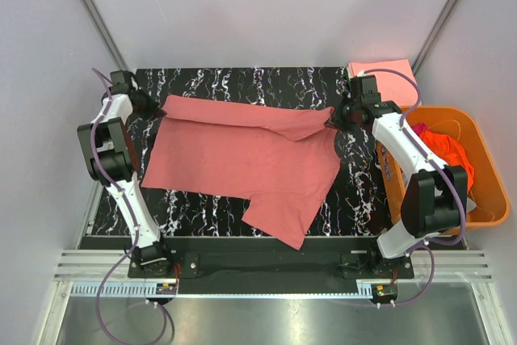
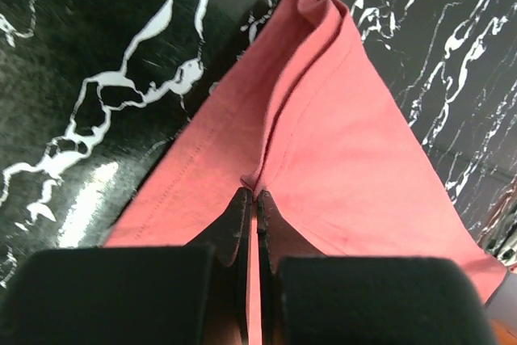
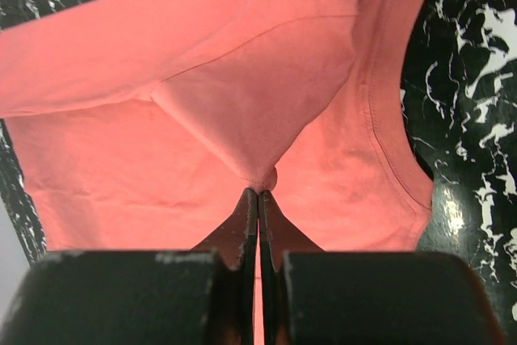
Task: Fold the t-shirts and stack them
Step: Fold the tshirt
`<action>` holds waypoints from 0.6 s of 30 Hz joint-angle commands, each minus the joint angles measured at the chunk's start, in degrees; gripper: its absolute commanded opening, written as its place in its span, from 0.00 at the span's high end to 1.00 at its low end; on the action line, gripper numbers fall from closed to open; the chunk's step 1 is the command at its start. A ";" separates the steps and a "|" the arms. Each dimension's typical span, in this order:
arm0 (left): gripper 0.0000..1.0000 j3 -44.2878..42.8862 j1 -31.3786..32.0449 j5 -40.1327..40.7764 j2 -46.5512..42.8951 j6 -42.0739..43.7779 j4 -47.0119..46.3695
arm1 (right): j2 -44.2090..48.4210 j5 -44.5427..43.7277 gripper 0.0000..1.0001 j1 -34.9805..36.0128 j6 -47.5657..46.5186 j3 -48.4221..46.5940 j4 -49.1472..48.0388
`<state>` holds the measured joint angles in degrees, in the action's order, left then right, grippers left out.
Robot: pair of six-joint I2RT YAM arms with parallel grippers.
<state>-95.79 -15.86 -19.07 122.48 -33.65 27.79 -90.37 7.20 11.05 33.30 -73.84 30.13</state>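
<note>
A salmon-pink t-shirt lies spread on the black marbled table, its far edge folded over toward me. My left gripper is shut on the shirt's far left corner; the left wrist view shows the cloth pinched at the fingertips. My right gripper is shut on the far right corner, the cloth pinched at its fingertips. A paler peach-pink folded shirt lies at the far right corner. A bright orange shirt and a bit of magenta cloth sit in the basket.
A rigid orange plastic basket stands right of the table, close to my right arm. The salmon shirt's near sleeve reaches the table's front edge. Metal frame poles rise at the back left and back right.
</note>
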 commanded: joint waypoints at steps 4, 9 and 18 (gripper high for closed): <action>1.00 -2.39 -0.49 -1.22 2.85 2.10 1.30 | 0.63 0.97 1.00 -0.33 -0.34 0.54 0.81; 1.00 -1.86 -0.49 -1.06 3.73 2.36 1.30 | 0.46 0.88 1.00 -0.33 -0.25 0.72 0.90; 1.00 -2.65 -0.49 0.96 3.82 3.50 2.62 | 0.28 2.11 1.00 -0.33 1.07 3.97 0.98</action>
<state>-96.03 -16.05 -18.87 126.43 -31.42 30.24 -90.41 7.86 11.05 33.56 -71.05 31.22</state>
